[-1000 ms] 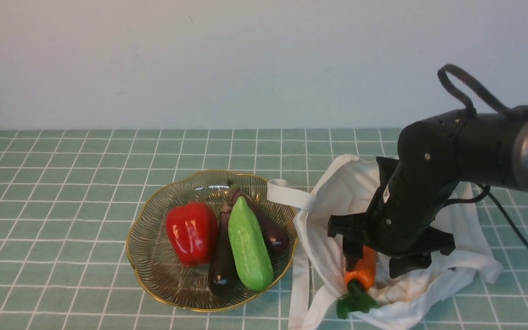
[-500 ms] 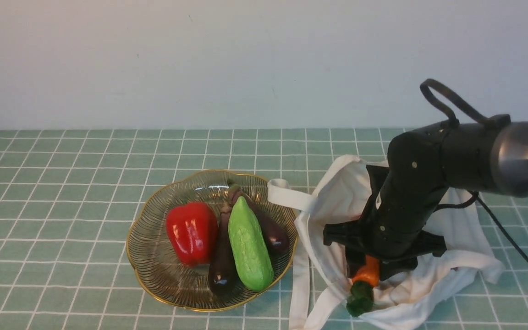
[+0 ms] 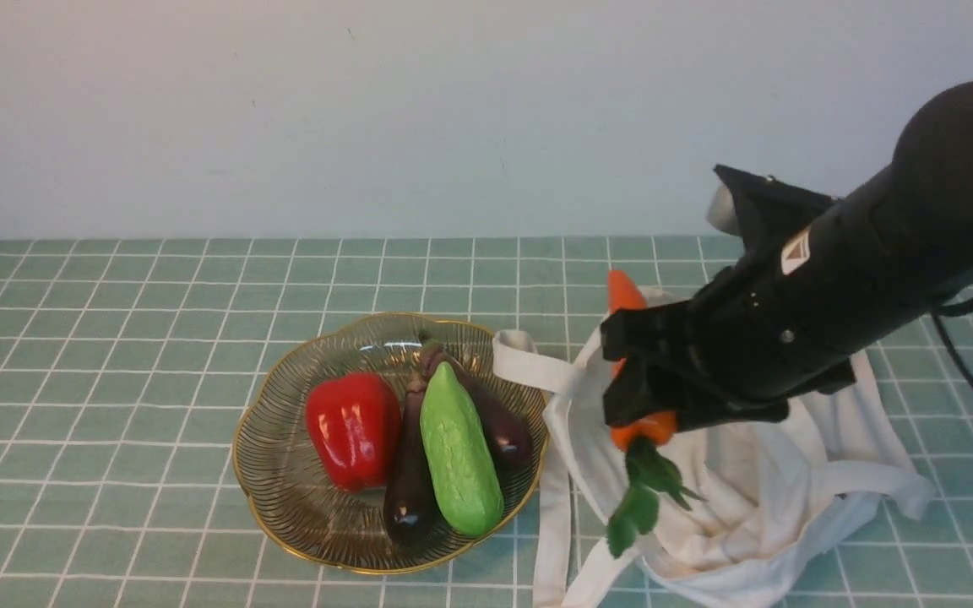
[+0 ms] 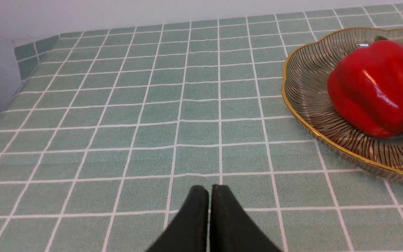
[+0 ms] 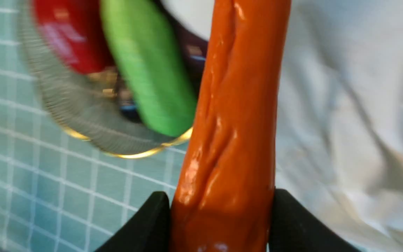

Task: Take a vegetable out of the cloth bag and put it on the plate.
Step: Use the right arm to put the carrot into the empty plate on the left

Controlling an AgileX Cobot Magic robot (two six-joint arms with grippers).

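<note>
1. Carrot (image 3: 642,429) hangs over the bag (image 3: 736,498), its long axis running across the jaws, tip away from the robot, leaves toward it.
2. Plate (image 3: 260,507) lies to the left of carrot and right gripper (image 5: 221,210); the coming move is probably leftward.
3. Right gripper is closed round the carrot's thick end, a pad against each side.
4. Left gripper (image 4: 208,196) is far from the carrot; its fingertips show close together, holding nothing visible.
</note>
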